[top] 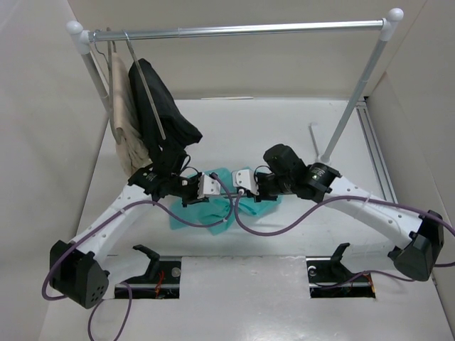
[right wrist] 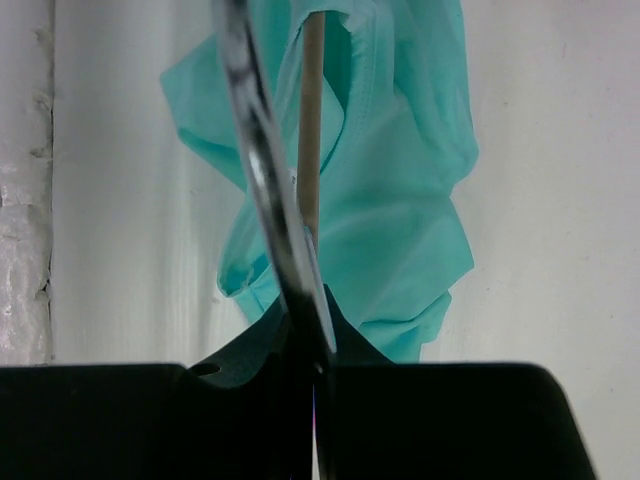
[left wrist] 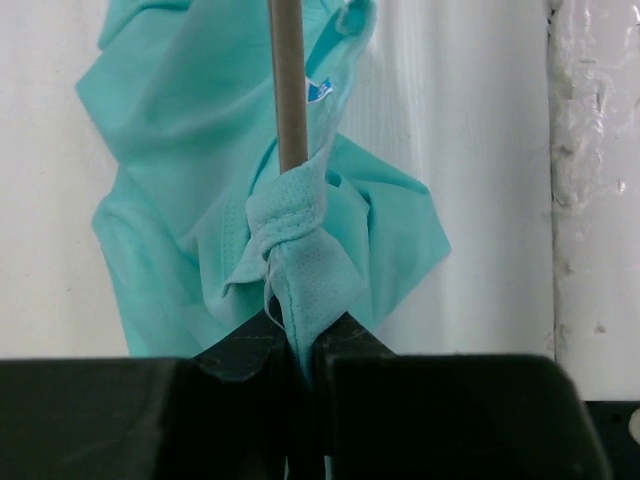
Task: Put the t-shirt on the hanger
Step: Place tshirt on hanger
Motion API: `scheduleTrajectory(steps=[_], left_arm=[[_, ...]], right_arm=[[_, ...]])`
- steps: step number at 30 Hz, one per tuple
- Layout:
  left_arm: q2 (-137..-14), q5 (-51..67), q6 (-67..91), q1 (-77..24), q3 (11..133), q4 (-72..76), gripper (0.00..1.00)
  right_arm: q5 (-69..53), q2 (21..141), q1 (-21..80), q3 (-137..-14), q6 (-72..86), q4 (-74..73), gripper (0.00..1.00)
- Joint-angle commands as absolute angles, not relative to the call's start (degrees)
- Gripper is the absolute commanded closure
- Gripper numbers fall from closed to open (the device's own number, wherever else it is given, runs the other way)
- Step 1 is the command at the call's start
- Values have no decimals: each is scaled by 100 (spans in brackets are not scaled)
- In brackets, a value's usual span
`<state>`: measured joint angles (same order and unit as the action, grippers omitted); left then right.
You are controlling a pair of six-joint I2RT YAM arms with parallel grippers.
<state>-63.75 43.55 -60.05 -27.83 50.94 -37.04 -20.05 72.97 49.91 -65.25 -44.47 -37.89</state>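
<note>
At the middle of the table, between the two arms, our left gripper is clamped shut on a bunched fold of the t-shirt wrapped round one arm of the hanger, while the right gripper is closed on the hanger's bright metal part. To do this well, we judge, we should hold the hanger steady and draw the cloth along without letting the fold snag.
</note>
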Motion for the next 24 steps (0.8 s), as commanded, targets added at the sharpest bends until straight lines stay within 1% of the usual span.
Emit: scheduleTrajectory(steps=[1, 4, 5, 6, 7, 8, 9, 10, 11, 12, 13, 14, 16, 19, 20, 22, 24], left_arm=[[-6056, 4948, -5564, -2839, 5045, -2875, 100], [-6056, 4870, -5563, -2839, 4931, -2874, 100], [-6056, 4704, -5320, -2839, 4931, -2822, 100], [-6056, 4572, -5082, -2839, 4870, -2743, 100], [-6134, 4422, -4819, -2839, 4808, -2577, 100], [-6204, 4125, -4355, -2839, 4808, -2506, 100], [-6205, 4000, -4142, -2839, 4738, -2427, 100], [-6205, 3895, -3957, -2839, 4685, -2347, 100], [-6135, 3789, -3755, -2839, 4563, -2129, 100], [-6074, 3597, -3562, -2839, 4492, -2005, 100], [-6021, 3508, -3229, -2839, 4422, -1900, 100], [-5968, 3420, -3052, -2839, 4308, -1724, 100], [-5897, 3183, -2787, -2839, 4246, -1644, 100], [-5722, 2753, -2234, -2769, 4184, -1231, 100], [-5643, 2751, -2137, -2769, 4114, -1161, 100], [-5572, 2672, -2004, -2769, 4044, -1029, 100], [-5450, 2620, -1951, -2769, 3982, -967, 100]], right_arm=[[-2347, 7400, 5054, -6847, -4491, -3313, 100], [-2154, 7453, 5054, -6847, -4491, -3313, 100], [-2040, 7453, 5054, -6847, -4491, -3313, 89], [-1717, 7453, 4967, -6847, -4343, -3374, 75], [-1592, 7514, 4818, -6899, -4081, -3375, 58], [-1426, 7515, 4686, -6969, -3878, -3453, 38], [-1424, 7515, 4537, -6970, -3658, -3402, 34], [-1424, 7349, 4178, -7022, -3439, -3314, 32], [-1424, 7217, 4001, -7022, -2941, -3192, 29], [-1424, 7059, 3825, -7022, -2675, -3034, 19], [-1424, 6901, 3658, -7022, -2428, -2710, 15], [-1372, 6630, 3369, -6944, -2243, -2568, 14], [-1109, 6452, 3191, -6882, -1724, -2496, 13], [-696, 6346, 3138, -6698, -1109, -2741, 13], [-616, 6346, 3138, -6602, -960, -2803, 14], [-728, 6346, 3138, -6182, -609, -2752, 18], [-1133, 6275, 3199, -5846, -396, -2271, 30]])
